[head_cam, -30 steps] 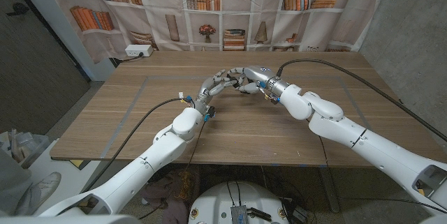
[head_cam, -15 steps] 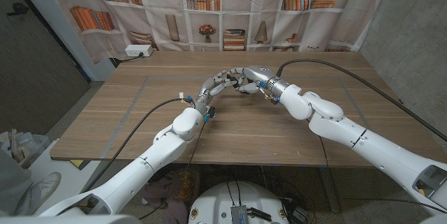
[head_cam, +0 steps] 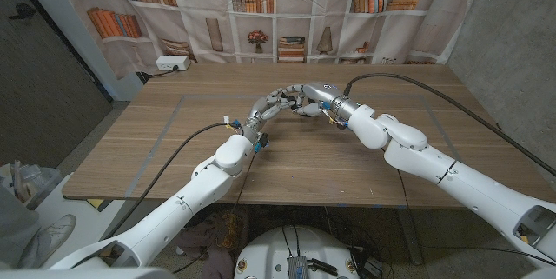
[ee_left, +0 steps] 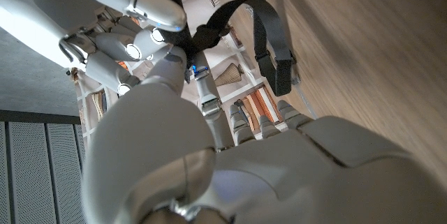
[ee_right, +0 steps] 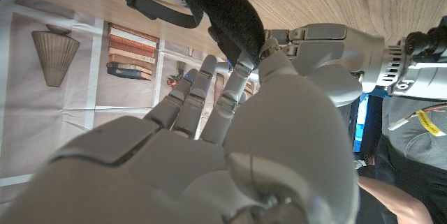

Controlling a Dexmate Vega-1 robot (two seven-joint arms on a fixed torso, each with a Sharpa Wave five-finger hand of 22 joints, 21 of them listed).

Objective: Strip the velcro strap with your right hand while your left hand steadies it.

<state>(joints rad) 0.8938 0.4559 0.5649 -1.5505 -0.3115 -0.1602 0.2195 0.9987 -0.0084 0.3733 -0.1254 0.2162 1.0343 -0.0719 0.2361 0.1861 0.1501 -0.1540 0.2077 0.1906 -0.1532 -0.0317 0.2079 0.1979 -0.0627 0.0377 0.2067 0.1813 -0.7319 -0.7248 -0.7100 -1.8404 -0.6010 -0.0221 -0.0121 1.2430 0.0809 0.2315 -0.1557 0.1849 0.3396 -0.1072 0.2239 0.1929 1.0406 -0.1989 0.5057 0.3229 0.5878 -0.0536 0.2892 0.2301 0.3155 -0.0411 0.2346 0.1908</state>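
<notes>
The black velcro strap (ee_left: 222, 16) is held up above the wooden table (head_cam: 174, 140) as a bundle of loops with a plastic buckle (ee_left: 279, 70). My two hands meet around it at the table's far middle. The left hand (head_cam: 271, 105) reaches in from the near left, and its fingers (ee_right: 318, 42) hold one end of the strap (ee_right: 218, 4). From the right comes the right hand (head_cam: 311, 96), whose fingertips (ee_left: 150, 6) pinch the wide black flap. In the head view the hands hide most of the strap.
A white power strip (head_cam: 172, 64) lies at the table's back left corner. A bookshelf-print curtain (head_cam: 287, 9) hangs behind the table. Black cables (head_cam: 417, 88) run along both arms. Part of a person in grey (ee_right: 408, 123) is visible in the right wrist view.
</notes>
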